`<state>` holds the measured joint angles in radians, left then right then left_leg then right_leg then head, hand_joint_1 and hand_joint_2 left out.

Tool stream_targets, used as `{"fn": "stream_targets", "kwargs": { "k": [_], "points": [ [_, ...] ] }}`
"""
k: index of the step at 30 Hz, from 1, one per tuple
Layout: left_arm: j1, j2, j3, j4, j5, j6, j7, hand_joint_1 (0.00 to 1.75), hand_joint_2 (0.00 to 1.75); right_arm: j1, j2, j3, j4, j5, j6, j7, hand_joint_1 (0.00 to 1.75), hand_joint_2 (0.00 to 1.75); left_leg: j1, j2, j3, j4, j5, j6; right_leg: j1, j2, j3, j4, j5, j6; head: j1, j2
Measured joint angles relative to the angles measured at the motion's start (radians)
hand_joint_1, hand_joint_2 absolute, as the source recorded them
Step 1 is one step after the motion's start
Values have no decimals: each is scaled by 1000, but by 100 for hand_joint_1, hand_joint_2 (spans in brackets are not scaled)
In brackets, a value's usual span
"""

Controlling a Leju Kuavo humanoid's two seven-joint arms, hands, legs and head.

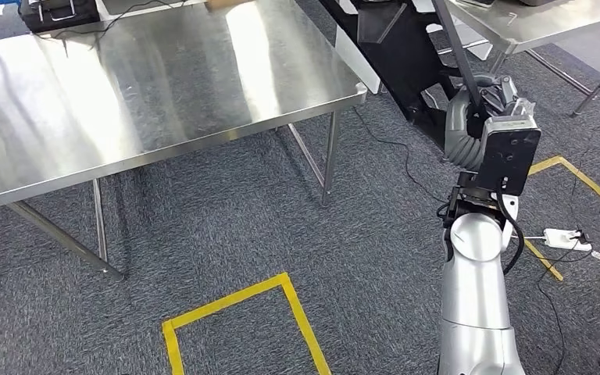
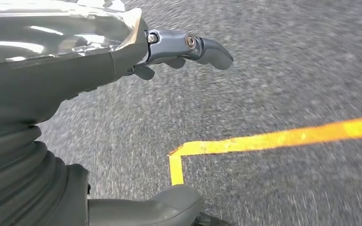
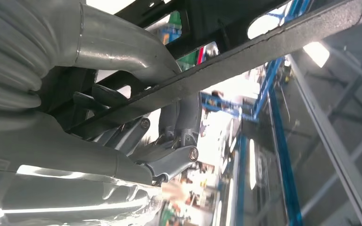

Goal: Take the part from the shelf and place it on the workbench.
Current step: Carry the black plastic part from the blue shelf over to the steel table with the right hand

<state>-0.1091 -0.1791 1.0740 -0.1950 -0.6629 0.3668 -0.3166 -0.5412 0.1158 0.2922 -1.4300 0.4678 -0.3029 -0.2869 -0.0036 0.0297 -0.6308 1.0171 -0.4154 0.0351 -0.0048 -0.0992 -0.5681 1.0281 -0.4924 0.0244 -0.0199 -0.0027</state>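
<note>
The part (image 1: pixel 391 47) is a large black metal frame with a long thin bar, held up at the right in the head view. My right hand (image 1: pixel 488 109) grips it, raised in front of me on the silver arm. In the right wrist view the fingers (image 3: pixel 169 160) of the right hand (image 3: pixel 122 141) curl around the black bar (image 3: pixel 245 56). The steel workbench (image 1: pixel 148 86) stands to the left, apart from the part. My left hand (image 2: pixel 75 61) hangs over grey carpet with fingers (image 2: pixel 202 47) and thumb (image 2: pixel 160 205) apart, holding nothing.
A black case (image 1: pixel 58 12) sits on the workbench's far left corner. A second steel table (image 1: pixel 531 23) stands at the back right. Yellow tape (image 1: pixel 242 301) marks the carpet in front of me, and a white power strip (image 1: pixel 562 234) with cables lies to the right.
</note>
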Motion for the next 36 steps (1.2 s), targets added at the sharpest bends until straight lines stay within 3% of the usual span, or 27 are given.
{"fn": "stream_targets", "kwargs": {
  "k": [1,3,5,6,7,9,10,11,13,14,16,18,20,21,22,25,27,29,30,32,34,36],
  "points": [
    [0,0,2,0,2,0,0,0,175,-2,1,0,1,0,0,-1,175,175,3,-10,4,-6,4,6,-1,20,-10,25,-14,1,1,0],
    [-3,1,4,0,3,-1,-1,0,175,-3,-1,0,6,-1,0,-3,175,175,6,-33,8,-11,9,15,-6,72,-66,141,-62,-2,4,0],
    [-4,0,5,0,4,-2,-1,0,175,-1,-3,0,12,-1,0,-5,175,175,7,-61,7,-10,9,17,-9,92,-130,258,-97,0,5,0],
    [-3,0,5,0,4,-2,-1,0,175,0,-4,-1,15,-1,0,-5,175,175,7,-76,7,-10,9,16,-10,94,-140,268,-92,6,6,0],
    [-2,-1,6,0,4,-2,-1,0,175,0,-5,-1,17,-2,0,-6,175,175,7,-90,7,-8,8,16,-11,97,-129,237,-70,15,6,0],
    [-1,-2,6,0,5,-3,-1,0,175,-1,-5,-1,19,-2,0,-7,175,175,9,-114,7,-3,7,11,-19,118,-71,101,-9,32,6,0],
    [-1,-1,6,-1,5,-4,-1,0,175,-3,-5,-1,21,-1,0,-7,175,175,8,-125,4,1,5,7,-22,129,-45,43,14,34,7,0],
    [-1,-1,6,-1,7,-5,-1,0,175,-5,-5,0,23,-1,0,-7,175,175,7,-133,0,3,5,1,-23,137,-30,9,26,31,7,0],
    [2,0,7,0,11,-5,-1,0,175,-10,-3,0,32,3,1,-5,175,175,8,-145,-8,3,8,-11,-17,132,-25,-3,33,15,8,0],
    [4,0,8,0,13,-5,-1,0,175,-15,-1,0,37,6,1,-3,175,175,10,-146,-10,3,8,-16,-19,126,-24,-4,35,8,7,0],
    [6,0,10,0,14,-6,0,0,175,-28,4,1,50,12,1,2,175,175,10,-112,-25,35,-13,-26,-23,111,-21,-8,38,-8,3,0],
    [2,-2,13,0,14,-9,0,0,175,-38,7,0,63,15,2,4,175,175,9,-59,-76,143,-69,-35,-22,94,-19,-9,37,-19,-4,0],
    [1,-2,17,0,16,-15,2,0,175,-41,7,0,79,17,2,5,175,175,14,-39,-138,266,-116,-41,-18,74,-18,-9,35,-24,-6,0],
    [1,-2,19,0,16,-18,4,0,175,-42,7,0,89,20,3,6,175,175,15,-35,-151,289,-117,-42,-17,64,-17,-9,34,-25,-6,0],
    [2,-2,21,0,17,-19,6,0,175,-44,7,0,99,23,3,6,175,175,16,-32,-143,271,-99,-41,-16,54,-17,-9,33,-25,-6,0],
    [-1,-1,23,0,17,-20,8,0,175,-60,6,-1,132,33,5,6,175,175,9,10,-40,77,-15,-28,-10,27,-13,-8,30,-22,-7,0],
    [-4,-1,23,0,17,-23,8,0,175,-77,6,-1,158,44,6,0,175,175,1,30,-7,11,-2,-18,-3,12,-12,-8,26,-15,-3,0],
    [-5,-1,23,0,19,-30,8,0,175,-93,6,0,186,60,7,-9,175,175,-2,12,-7,5,0,-9,1,-5,-10,-11,23,-7,0,0],
    [-5,-2,23,0,21,-35,9,0,175,-98,6,0,198,66,7,-12,175,175,0,3,-4,0,3,-3,1,-1,-11,-7,19,-3,0,0],
    [-7,-3,23,0,17,-41,10,0,175,-110,5,0,219,69,9,-18,175,175,6,-9,2,-11,11,10,-2,36,-35,48,-11,-1,3,0],
    [-10,-2,22,0,-1,-41,13,0,175,-119,1,0,243,69,12,-22,175,175,8,-23,3,-13,14,16,-8,80,-98,177,-62,-6,6,0],
    [-12,-3,20,0,-20,-40,16,0,175,-124,-5,-1,269,79,16,-23,175,175,8,-40,3,-12,14,16,-11,92,-150,269,-85,0,7,0]
  ]
}}
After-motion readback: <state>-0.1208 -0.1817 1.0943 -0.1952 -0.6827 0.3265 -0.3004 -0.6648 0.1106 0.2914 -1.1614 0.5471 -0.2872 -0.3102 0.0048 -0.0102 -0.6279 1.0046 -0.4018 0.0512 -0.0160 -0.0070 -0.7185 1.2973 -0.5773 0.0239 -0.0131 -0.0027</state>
